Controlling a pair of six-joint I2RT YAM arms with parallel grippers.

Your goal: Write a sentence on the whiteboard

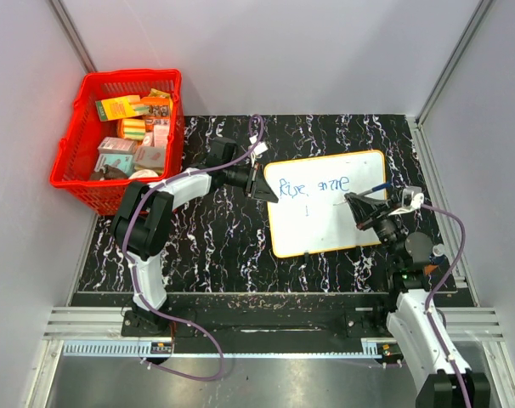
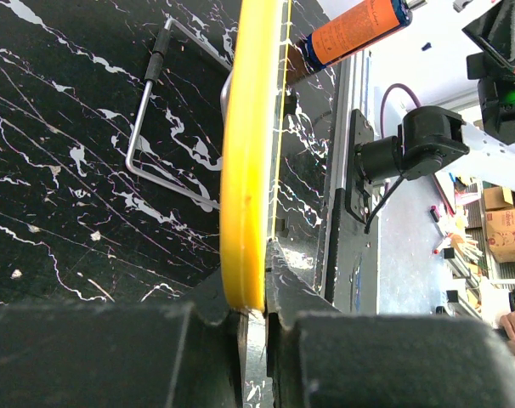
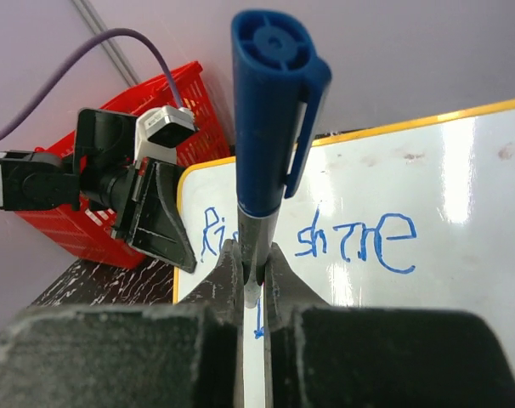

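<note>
Right, far up-L of the whiteboard (image 1: pixel 325 223), well apart from it: red basket (image 1: pixel 75 161) full of small boxes & packets. Btwn basket & board the L arm (image 1: pixel 160 204) stretches over the black marbled tabletop (image 1: pixel 206 246).

L gripper (image 1: pixel 266 189) sits at the board's L edge, jaws almost together, pinching the orange-yellow rim (image 2: pixel 245 170). Wrist cam shows that rim edge-on, clamped btwn both fingers (image 2: pixel 113 357). Just beside the rim in that view is a bent wire leg (image 2: pixel 147 136) over the tabletop. Past the rim's far end there's an orange cylinder (image 2: pixel 355 34) w/ a dark-blue end; can't tell what it is.

Board itself is on the R half of the tabletop, a bit skewed, rounded corners, white face up. On it the sentence (image 1: pixel 313 184) sits in the upper L part of the face, thin blue handwriting, approx "Rise shine". One short blue stroke (image 1: pixel 308 211) is below that line.

R of the writing, over the board's R part: R gripper (image 1: pixel 357 204), jaws closed tight on a blue marker (image 3: pixel 270 110). Marker lies nearly level btwn the fingers, clip-cap end pointing twd the wrist cam. Its tip is hidden behind the fingers, so can't tell if it touches the board. R arm (image 1: pixel 419 323) comes in from lower R of the board.
</note>
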